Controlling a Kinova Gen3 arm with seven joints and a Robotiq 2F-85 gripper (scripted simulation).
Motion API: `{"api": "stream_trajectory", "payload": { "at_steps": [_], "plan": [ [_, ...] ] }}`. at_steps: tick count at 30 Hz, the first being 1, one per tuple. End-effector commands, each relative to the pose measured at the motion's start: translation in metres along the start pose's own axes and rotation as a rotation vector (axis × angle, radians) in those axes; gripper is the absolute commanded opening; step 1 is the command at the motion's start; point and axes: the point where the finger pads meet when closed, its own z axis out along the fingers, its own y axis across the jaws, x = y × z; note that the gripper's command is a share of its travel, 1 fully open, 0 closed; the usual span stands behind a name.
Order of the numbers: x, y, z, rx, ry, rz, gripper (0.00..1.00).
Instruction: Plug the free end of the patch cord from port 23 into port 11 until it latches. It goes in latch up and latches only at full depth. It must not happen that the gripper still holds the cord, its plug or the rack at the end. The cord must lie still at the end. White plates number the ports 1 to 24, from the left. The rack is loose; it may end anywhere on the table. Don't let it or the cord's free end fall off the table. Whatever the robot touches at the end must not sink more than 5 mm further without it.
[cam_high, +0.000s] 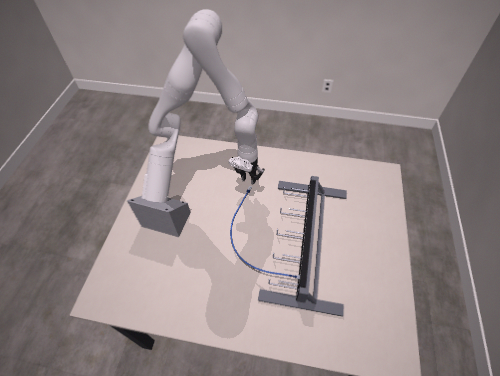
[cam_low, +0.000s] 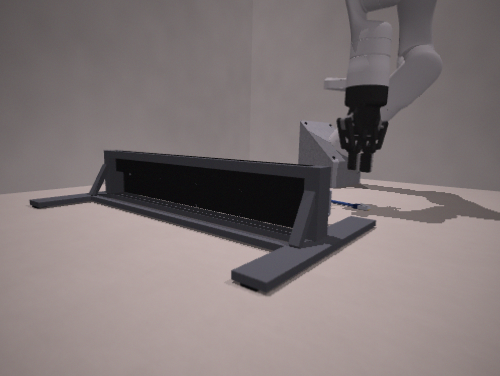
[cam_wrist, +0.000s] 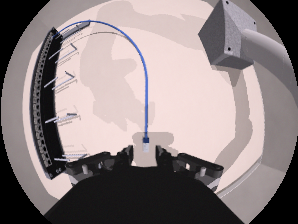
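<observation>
The blue patch cord (cam_high: 231, 230) (cam_wrist: 146, 80) runs in a wide arc from near one end of the rack (cam_high: 311, 225) (cam_low: 215, 164) (cam_wrist: 36, 100) to its free end. The clear plug (cam_low: 365, 206) (cam_wrist: 146, 147) at that free end lies on the table, pointing away from the cord's arc; its latch side is too small to tell. My gripper (cam_high: 250, 181) (cam_low: 360, 170) (cam_wrist: 144, 151) points down above the plug, partly open and empty. In the wrist view the plug shows between the two fingertips, with a gap on each side. The port numbers are not legible.
Several thin wire guides (cam_wrist: 65, 117) stick out from the rack's port side, toward the cord. The rack stands on two long feet (cam_high: 325, 305) (cam_low: 300, 255). The grey robot base (cam_high: 160, 215) (cam_wrist: 225, 40) stands across the table (cam_high: 370, 250) from the rack.
</observation>
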Motion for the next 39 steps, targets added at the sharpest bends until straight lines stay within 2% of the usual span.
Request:
{"api": "stream_trajectory", "payload": {
  "at_steps": [1, 24, 39],
  "plan": [
    [-0.001, 0.002, 0.006, -0.008, -0.001, -0.004, 0.37],
    [-0.002, 0.003, 0.046, -0.008, -0.001, -0.004, 0.37],
    [-0.002, 0.003, 0.057, -0.008, -0.001, -0.004, 0.37]
  ]
}}
